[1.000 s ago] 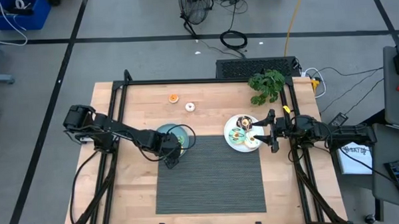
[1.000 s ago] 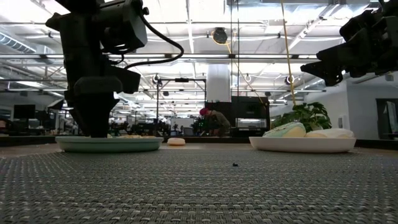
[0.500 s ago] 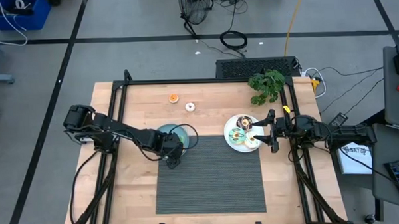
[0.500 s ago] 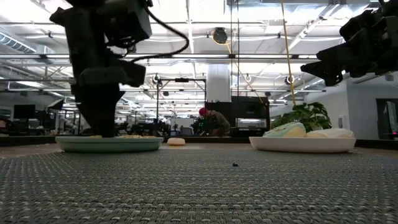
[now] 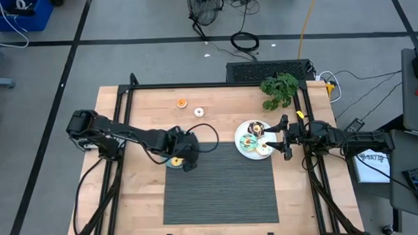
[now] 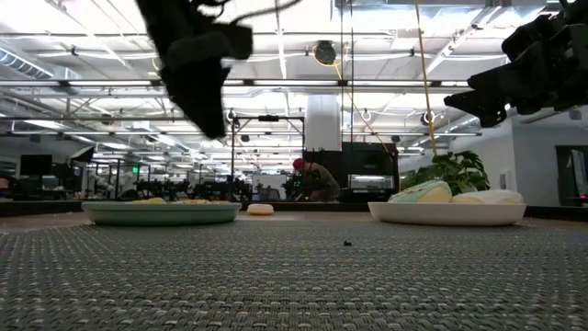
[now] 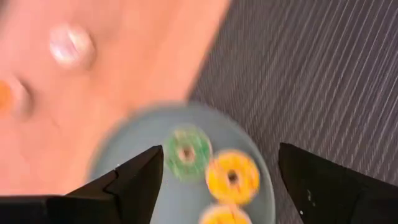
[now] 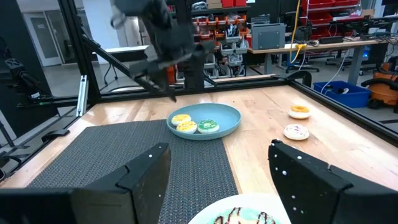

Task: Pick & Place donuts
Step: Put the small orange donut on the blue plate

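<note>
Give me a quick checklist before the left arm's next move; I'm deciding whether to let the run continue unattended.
1. Left gripper empty and open: ok; its fingers stand apart above the teal plate with nothing between them.
2. Delivered donuts seated on the teal plate: ok; a green donut and a yellow donut lie flat inside the rim, a third yellow one partly shows at the frame edge.
3. Loose donuts within view: ok; the orange donut and the white donut sit apart on the bare wood.
4. Right gripper out of the way: ok; it waits open at the white plate.
5. Count of donuts on the white plate: three.
</note>
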`<control>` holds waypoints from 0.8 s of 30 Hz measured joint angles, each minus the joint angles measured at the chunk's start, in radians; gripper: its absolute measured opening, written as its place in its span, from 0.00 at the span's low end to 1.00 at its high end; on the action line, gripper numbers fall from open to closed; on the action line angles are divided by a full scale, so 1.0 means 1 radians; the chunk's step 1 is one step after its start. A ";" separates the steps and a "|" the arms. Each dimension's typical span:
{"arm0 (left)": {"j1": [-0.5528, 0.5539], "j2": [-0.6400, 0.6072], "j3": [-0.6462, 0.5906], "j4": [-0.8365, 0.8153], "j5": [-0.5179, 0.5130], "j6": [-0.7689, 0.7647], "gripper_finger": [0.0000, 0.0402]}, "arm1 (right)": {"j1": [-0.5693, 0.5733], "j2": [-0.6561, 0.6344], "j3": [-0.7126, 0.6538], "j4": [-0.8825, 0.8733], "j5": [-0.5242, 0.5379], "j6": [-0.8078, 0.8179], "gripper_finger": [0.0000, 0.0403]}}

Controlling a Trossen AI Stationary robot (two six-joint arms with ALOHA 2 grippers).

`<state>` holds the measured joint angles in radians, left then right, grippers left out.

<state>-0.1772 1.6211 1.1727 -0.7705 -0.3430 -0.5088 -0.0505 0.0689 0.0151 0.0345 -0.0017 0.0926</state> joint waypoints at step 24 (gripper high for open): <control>0.477 -0.001 0.056 0.071 -0.099 0.239 0.76 | 0.000 0.000 0.000 0.000 0.000 0.000 0.62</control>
<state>0.2995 1.6203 1.2285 -0.7000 -0.4417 -0.2694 -0.0505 0.0689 0.0149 0.0345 -0.0017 0.0928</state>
